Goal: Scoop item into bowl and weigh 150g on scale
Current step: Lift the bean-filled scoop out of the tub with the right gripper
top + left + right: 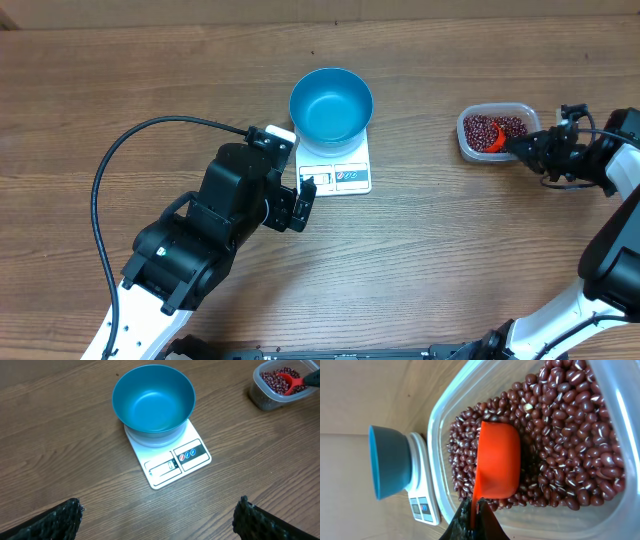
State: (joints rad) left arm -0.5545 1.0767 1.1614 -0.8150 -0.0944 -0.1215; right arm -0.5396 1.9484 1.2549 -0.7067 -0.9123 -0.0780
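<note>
One wood-grain table [100, 80] (brown, plank-patterned) | left fingers [55, 520] released | right fingers [455, 530] clenched on scoop [497, 460] among beans [570, 435]

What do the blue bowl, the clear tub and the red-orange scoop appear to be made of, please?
The bowl looks like plastic: even blue, smooth, with soft satin highlights. The tub seems to be clear plastic, since the beans show through its wall. The scoop is probably moulded plastic: uniform orange-red and slightly glossy.
</note>
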